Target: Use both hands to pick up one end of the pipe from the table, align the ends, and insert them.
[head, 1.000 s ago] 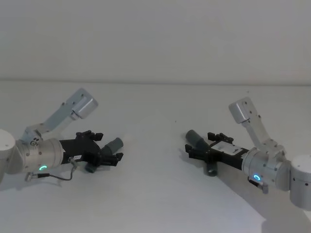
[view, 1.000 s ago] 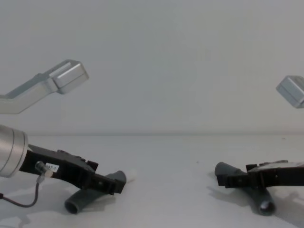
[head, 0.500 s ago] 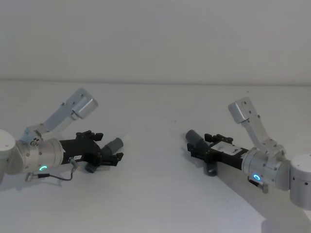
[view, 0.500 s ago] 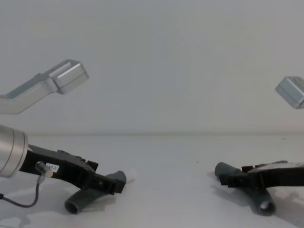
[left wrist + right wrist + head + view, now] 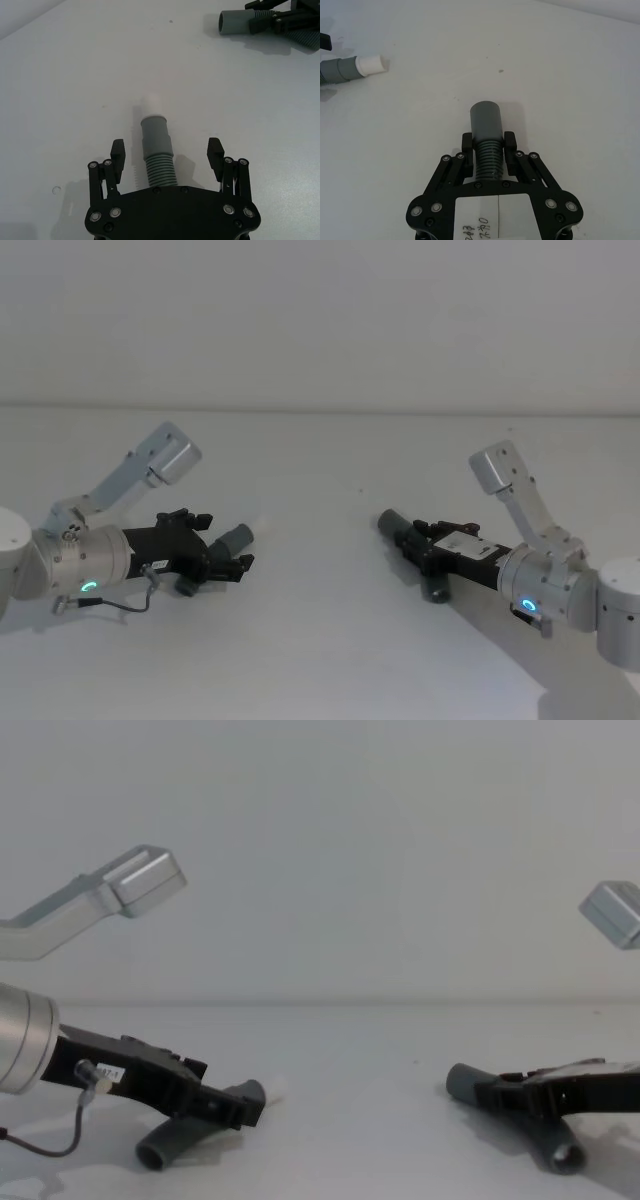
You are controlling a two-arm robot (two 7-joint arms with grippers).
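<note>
Plain white bench (image 5: pixel 320 660) carries it all, with the two pipe halves well apart, one on each side, ends pointing roughly toward each other. Left claw (image 5: pixel 166 148) sits low on the robot's left, fingers spread wide either side of the plug-tipped pipe piece (image 5: pixel 160 167) lying on the bench, with gaps on both sides. Right claw (image 5: pixel 488 141) is pinching the ribbed part of the other pipe piece (image 5: pixel 487 160), just behind its open grey collar (image 5: pixel 485 119); the left one's white plug tip (image 5: pixel 152 104) sticks out past the fingers.
</note>
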